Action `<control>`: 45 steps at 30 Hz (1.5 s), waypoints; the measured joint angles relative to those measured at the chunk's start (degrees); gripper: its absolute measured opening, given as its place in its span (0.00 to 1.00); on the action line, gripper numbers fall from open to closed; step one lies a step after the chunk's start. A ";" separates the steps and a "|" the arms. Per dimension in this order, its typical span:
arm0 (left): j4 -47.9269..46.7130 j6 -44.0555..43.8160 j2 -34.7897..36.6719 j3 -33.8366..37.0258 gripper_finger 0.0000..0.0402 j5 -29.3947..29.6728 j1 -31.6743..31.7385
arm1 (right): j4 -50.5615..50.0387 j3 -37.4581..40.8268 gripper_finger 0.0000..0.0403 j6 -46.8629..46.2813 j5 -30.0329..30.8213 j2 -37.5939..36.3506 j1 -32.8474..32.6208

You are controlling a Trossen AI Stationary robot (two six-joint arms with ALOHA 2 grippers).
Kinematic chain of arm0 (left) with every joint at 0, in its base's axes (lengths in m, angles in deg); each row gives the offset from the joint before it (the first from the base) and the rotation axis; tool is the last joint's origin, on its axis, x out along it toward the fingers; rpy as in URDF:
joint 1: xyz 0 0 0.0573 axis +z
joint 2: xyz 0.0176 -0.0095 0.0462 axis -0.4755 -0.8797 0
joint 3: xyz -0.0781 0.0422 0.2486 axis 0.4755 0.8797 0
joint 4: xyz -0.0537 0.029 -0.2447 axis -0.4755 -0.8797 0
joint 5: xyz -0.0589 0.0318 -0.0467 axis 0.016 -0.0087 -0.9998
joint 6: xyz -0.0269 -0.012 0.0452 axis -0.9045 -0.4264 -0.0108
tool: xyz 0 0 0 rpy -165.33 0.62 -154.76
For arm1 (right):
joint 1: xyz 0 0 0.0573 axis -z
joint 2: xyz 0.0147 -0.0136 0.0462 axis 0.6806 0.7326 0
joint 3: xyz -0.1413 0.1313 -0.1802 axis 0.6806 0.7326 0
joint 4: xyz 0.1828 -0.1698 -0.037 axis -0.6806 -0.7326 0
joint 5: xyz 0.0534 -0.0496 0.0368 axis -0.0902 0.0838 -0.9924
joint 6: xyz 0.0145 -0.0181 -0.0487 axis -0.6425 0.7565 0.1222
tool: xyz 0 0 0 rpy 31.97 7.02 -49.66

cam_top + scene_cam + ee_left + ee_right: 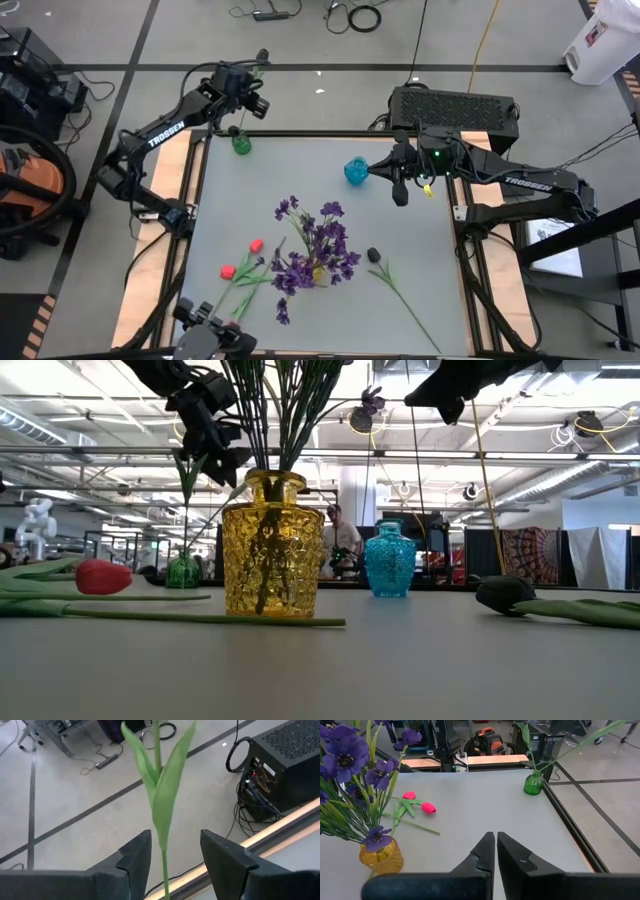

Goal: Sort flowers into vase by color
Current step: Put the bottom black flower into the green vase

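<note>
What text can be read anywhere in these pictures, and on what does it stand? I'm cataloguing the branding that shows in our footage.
"TROSSEN", white letters on the dark left arm, high view.
"TROSSEN", white letters on the dark right arm, high view, small but readable.
White plastic container with a red mark on the floor: too small to read.
White sheet of paper beside the right arm: print too small to read.
Nothing else is readable.

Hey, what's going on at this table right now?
A two-armed robot is sorting artificial flowers into vases by color. The left gripper, open, sits above the green vase with a green stem between its fingers. The right gripper, shut and empty, hovers beside the blue vase. Purple flowers already fill the yellow vase; two red tulips and a black flower lie on the table.
</note>
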 joint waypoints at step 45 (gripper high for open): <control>5.21 0.22 -3.70 0.00 0.44 2.75 1.40 | -0.01 0.00 0.03 0.00 -0.01 0.00 0.00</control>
